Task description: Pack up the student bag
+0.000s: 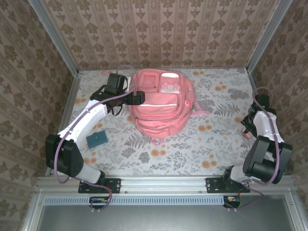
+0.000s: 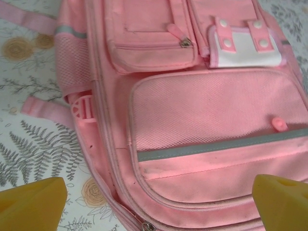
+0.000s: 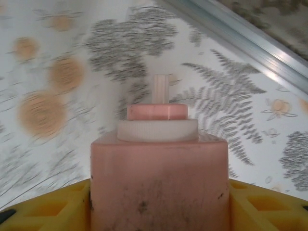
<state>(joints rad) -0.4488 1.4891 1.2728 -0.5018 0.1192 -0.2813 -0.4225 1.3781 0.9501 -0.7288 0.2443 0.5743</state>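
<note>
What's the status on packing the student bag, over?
Left tool open above pink backpack. Right tool shut on pink bottle. Backpack flat, front pockets look zipped. Small teal flat item beside left arm, apart from bag.

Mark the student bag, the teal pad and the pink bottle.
student bag point(image 1: 159, 115): top view, lower front panel.
teal pad point(image 1: 96, 139): top view, middle of its face.
pink bottle point(image 3: 159, 192): right wrist view, front of body.

**Arm hardware look**

Left arm point(image 1: 89, 117) and right arm point(image 1: 263, 124) are showing white link shells between chunky black joint housings. Purple cables point(image 1: 57, 161) are running along both. Left fingers point(image 2: 31, 204) and right fingers point(image 3: 48, 207) are showing yellow plastic.
</note>
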